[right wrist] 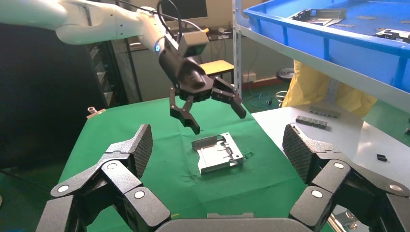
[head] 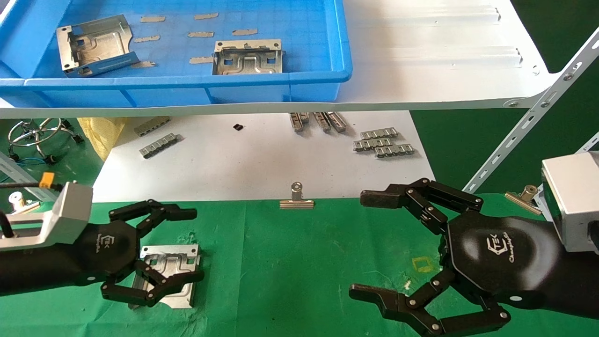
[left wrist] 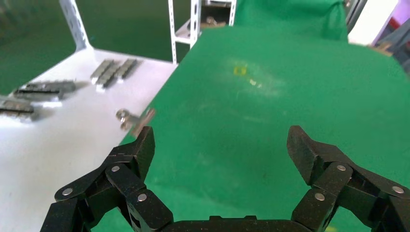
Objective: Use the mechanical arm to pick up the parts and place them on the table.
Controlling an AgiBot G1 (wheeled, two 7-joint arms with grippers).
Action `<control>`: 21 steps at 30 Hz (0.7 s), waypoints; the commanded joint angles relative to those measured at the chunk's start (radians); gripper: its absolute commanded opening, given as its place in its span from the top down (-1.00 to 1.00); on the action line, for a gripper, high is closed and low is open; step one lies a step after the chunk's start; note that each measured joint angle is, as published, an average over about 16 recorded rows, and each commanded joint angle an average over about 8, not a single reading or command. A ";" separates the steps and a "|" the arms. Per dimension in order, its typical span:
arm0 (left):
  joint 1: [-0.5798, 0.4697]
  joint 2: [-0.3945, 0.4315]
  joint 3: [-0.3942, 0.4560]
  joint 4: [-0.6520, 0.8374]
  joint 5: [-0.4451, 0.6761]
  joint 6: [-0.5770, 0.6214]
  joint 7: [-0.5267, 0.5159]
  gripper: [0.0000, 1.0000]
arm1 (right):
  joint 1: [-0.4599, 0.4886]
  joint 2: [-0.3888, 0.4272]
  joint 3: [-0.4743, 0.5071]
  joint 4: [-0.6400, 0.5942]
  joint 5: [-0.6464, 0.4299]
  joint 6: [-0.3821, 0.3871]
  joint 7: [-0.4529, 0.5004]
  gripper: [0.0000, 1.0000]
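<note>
One bracket (head: 167,275) already lies flat on the green table (head: 290,262), directly under the left hand (head: 152,255), whose fingers are spread and, seen from the right wrist, hang well above it without touching. Two more brackets (head: 96,44) (head: 248,57) sit in the blue bin (head: 299,84) on the shelf, up and beyond that hand and nearer it than the right hand (head: 402,248), which hovers spread wide and empty. The bin's front wall stands in the way, so any reach would likely go over it; binder clips (head: 296,199) lie between.

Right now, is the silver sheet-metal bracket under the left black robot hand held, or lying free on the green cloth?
Free. The bracket lies flat on the green cloth; the left hand hovers above it, fingers spread.
</note>
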 commanded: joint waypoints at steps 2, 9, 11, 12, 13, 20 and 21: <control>0.021 -0.005 -0.031 -0.045 -0.008 -0.005 -0.028 -1.00 | 0.000 0.000 0.000 0.000 0.000 0.000 0.000 -1.00; 0.071 -0.016 -0.104 -0.151 -0.027 -0.017 -0.093 -1.00 | 0.000 0.000 0.000 0.000 0.000 0.000 0.000 -1.00; 0.085 -0.019 -0.125 -0.182 -0.032 -0.020 -0.112 -1.00 | 0.000 0.000 0.000 0.000 0.000 0.000 0.000 -1.00; 0.093 -0.021 -0.135 -0.197 -0.034 -0.022 -0.121 -1.00 | 0.000 0.000 0.000 0.000 0.000 0.000 0.000 -1.00; 0.100 -0.022 -0.146 -0.212 -0.037 -0.024 -0.131 -1.00 | 0.000 0.000 0.000 0.000 0.000 0.000 0.000 -1.00; 0.150 -0.033 -0.219 -0.318 -0.056 -0.036 -0.196 -1.00 | 0.000 0.000 0.000 0.000 0.000 0.000 0.000 -1.00; 0.157 -0.035 -0.229 -0.333 -0.058 -0.037 -0.205 -1.00 | 0.000 0.000 0.000 0.000 0.000 0.000 0.000 -1.00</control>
